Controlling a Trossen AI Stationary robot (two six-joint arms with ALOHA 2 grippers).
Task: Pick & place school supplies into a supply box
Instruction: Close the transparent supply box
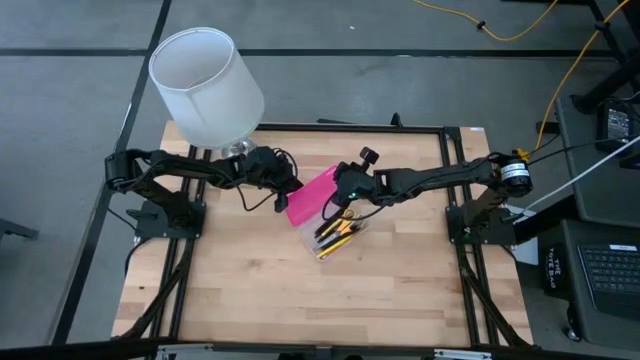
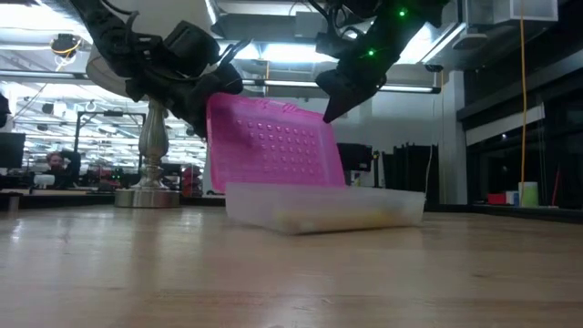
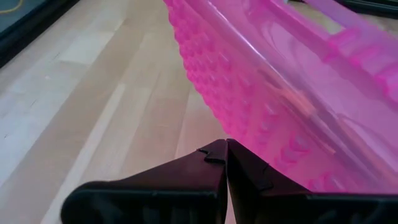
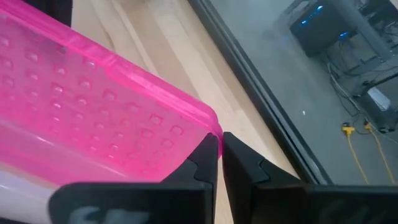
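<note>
Low view: on the wooden bench (image 2: 291, 273) lies the supply box (image 2: 323, 208), its clear base holding the school supplies (image 1: 338, 231), its pink lid (image 2: 273, 146) standing half-raised. Behind it, the left gripper (image 3: 226, 152) has jaws shut, empty, beside the lid; the right gripper (image 4: 219, 146) is nearly shut at the lid's corner edge. Closing probably wants a slow push downward. Bare bench surrounds the box; a lamp (image 1: 207, 85) stands behind.
</note>
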